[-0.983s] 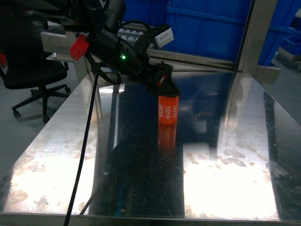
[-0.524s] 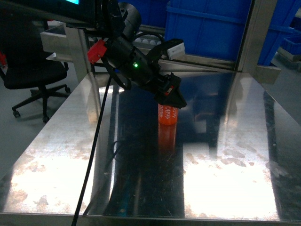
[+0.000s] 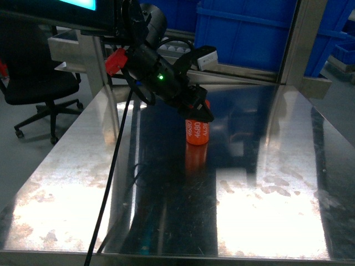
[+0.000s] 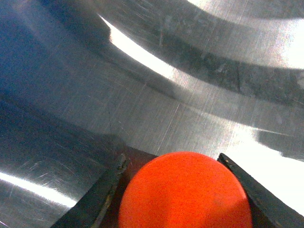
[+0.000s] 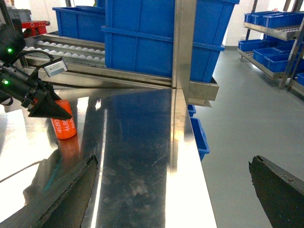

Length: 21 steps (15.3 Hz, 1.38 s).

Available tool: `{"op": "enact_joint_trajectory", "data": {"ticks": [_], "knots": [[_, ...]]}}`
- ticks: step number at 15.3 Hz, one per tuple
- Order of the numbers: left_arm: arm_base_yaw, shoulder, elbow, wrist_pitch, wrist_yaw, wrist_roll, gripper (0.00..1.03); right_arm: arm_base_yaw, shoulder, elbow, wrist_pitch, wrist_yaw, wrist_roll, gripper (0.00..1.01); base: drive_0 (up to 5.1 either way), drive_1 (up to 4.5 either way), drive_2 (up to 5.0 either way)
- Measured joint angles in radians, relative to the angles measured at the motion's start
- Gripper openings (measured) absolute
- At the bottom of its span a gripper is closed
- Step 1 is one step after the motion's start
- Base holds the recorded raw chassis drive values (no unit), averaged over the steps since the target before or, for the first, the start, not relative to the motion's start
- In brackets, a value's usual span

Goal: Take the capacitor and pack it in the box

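An orange capacitor (image 3: 197,133) with white "4680" print stands upright on the steel table (image 3: 266,183), a little left of centre. My left gripper (image 3: 198,113) is down over its top, open. In the left wrist view the round orange capacitor top (image 4: 185,194) fills the space between the black fingers (image 4: 102,194), with a thin dark gap on the left side. The right wrist view shows the capacitor (image 5: 64,127) at far left under the left gripper (image 5: 50,108). My right gripper (image 5: 173,190) hangs wide open over the table's right edge, holding nothing. The box is out of view.
Large blue bins (image 3: 244,33) stand behind the table, with a steel post (image 3: 294,39) in front of them. A roller conveyor (image 5: 71,47) runs at the back left. A black office chair (image 3: 39,83) stands left of the table. The left arm's cable (image 3: 111,183) trails across the table.
The left arm swung right and came down over the capacitor, so its fingers now sit lower around the top. The capacitor has stayed in place.
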Motion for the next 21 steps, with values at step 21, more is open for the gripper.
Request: {"op": "enact_joint_trajectory", "data": {"ticks": [21], "knots": [[0.161, -1.330, -1.802, 1.390, -0.709, -0.634, 0.44, 0.000, 0.000, 0.000, 0.000, 0.000, 0.000, 0.98, 0.0, 0.00, 0.0]]}}
